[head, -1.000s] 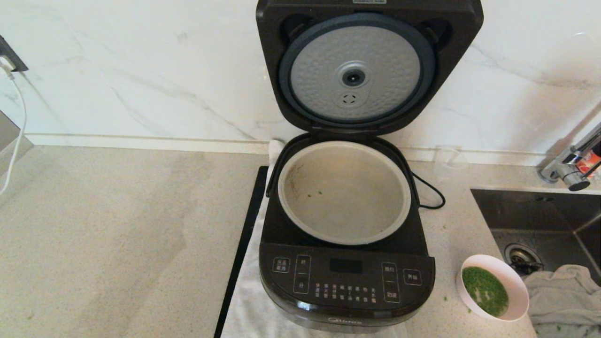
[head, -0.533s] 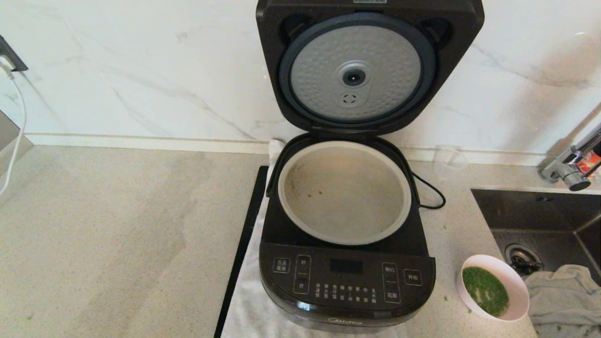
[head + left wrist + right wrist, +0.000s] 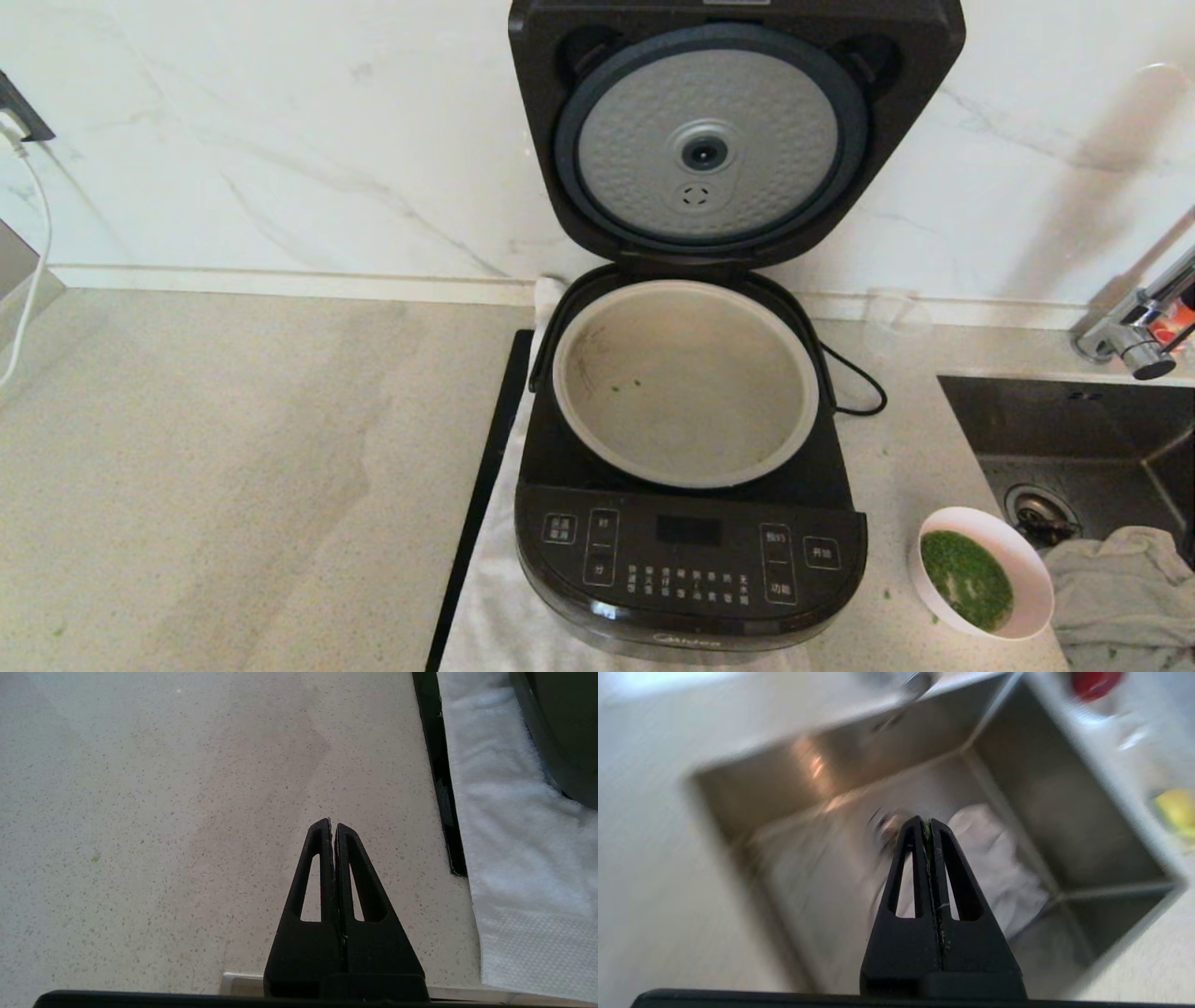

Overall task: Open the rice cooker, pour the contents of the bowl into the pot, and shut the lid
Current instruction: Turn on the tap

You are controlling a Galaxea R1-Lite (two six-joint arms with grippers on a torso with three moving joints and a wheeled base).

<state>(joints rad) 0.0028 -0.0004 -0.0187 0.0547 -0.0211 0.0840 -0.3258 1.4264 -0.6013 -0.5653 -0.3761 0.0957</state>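
The black rice cooker [image 3: 691, 560] stands in the middle of the counter with its lid [image 3: 733, 131] raised upright, showing the dimpled silver disc. The beige pot [image 3: 686, 383] inside holds only a few green flecks. The white bowl [image 3: 1027, 560] with chopped green bits [image 3: 966, 579] in liquid sits on the counter to the cooker's right. Neither arm shows in the head view. My left gripper [image 3: 333, 826] is shut and empty over bare counter left of the cooker. My right gripper [image 3: 927, 823] is shut above the steel sink, with green bits stuck between its fingers.
A steel sink [image 3: 1064, 429] with a grey cloth [image 3: 1120, 588] and a faucet [image 3: 1139, 327] lies at the right. A clear glass cup [image 3: 894, 317] stands behind the cooker's right side. A white towel [image 3: 495, 597] lies under the cooker. A black power cord [image 3: 854, 378] loops beside the cooker.
Nothing in the head view has moved; cooker, lid and bowl stay as they were. The right wrist view is blurred, so that arm is moving.
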